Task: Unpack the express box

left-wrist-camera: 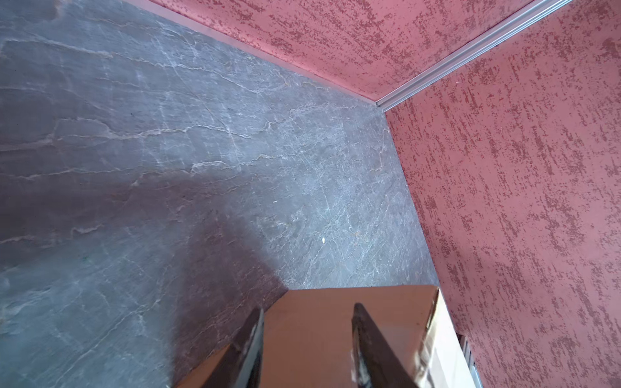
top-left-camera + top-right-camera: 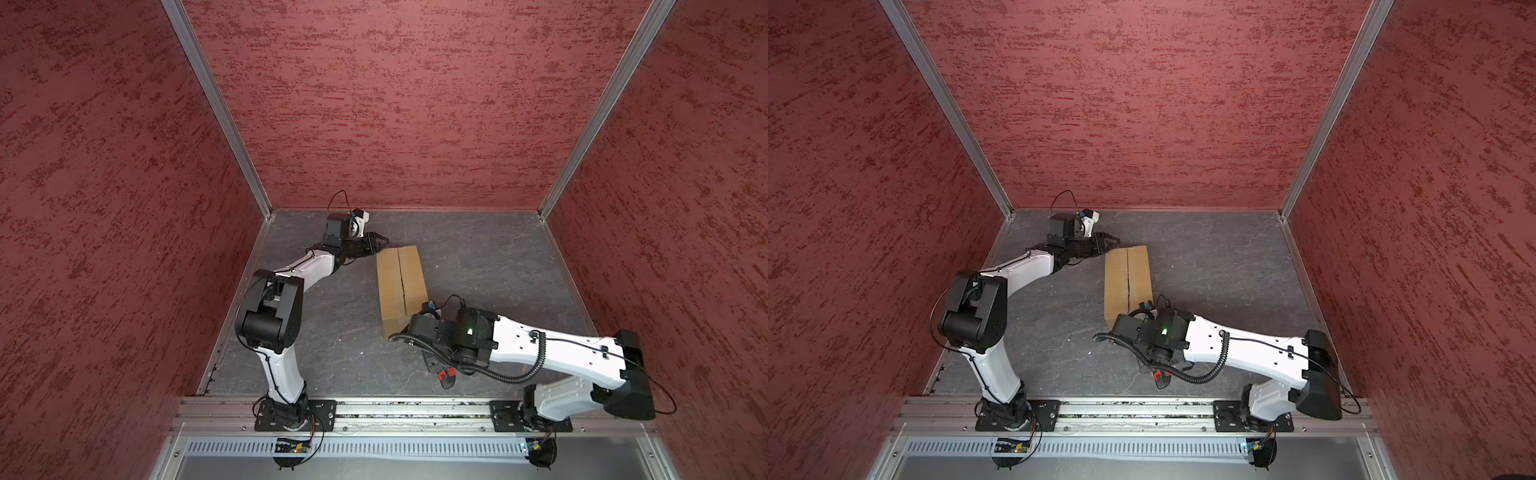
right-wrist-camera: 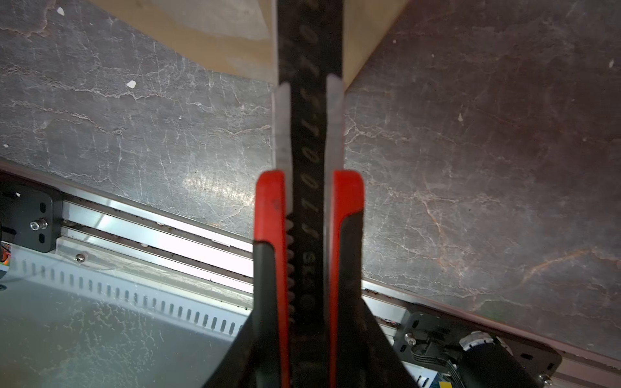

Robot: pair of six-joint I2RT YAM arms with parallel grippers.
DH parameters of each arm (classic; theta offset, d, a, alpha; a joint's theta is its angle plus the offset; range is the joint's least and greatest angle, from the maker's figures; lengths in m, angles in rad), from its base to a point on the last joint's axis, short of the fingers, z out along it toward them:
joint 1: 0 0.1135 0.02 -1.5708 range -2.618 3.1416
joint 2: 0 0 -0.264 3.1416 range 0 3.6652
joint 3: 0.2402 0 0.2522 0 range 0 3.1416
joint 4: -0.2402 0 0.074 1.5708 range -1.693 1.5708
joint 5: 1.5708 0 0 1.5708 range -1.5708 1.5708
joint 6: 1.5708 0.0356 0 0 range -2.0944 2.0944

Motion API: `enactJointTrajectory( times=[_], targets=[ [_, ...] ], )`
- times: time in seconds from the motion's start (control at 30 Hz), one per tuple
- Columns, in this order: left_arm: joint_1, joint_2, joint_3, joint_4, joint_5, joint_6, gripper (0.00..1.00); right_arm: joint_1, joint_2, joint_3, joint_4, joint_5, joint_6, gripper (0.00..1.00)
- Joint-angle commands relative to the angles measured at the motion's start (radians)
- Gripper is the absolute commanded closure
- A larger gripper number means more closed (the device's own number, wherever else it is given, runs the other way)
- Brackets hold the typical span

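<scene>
While the right pincer [image 3: 307, 336] is clamped on the utility knife [image 3: 307, 201] (red-and-black handle, pale metal rails, toothed slider track), the left pincer [image 1: 307, 314] stands partly apart. Its dark fingers [image 1: 250, 342] sit at the far left corner of the express box [image 2: 401, 286], with cardboard showing in the gap; contact cannot be told. The box is plain brown corrugated card, oblong, flaps down, centre seam dark and slightly gaping. It lies mid-tabletop [image 2: 478, 266], a dark grey, veined, slate-like surface. In the right wrist view the knife's front end overlaps the box's near end.
</scene>
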Motion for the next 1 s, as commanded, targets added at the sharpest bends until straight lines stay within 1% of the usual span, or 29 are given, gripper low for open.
enactJointTrajectory(
  times=[0.0,0.3,0.97],
  targets=[
    [-0.018,-0.033,-0.03,0.002,0.028,-0.005,0.57,-0.008,-0.021,0.016,-0.017,0.052,0.022,0.98],
    [-0.039,-0.067,-0.06,0.019,0.037,-0.018,0.57,-0.01,-0.008,0.033,-0.05,0.071,0.017,0.98],
    [-0.068,-0.085,-0.101,0.041,0.053,-0.05,0.58,-0.023,0.0,0.048,-0.051,0.098,-0.006,0.98]
  ],
)
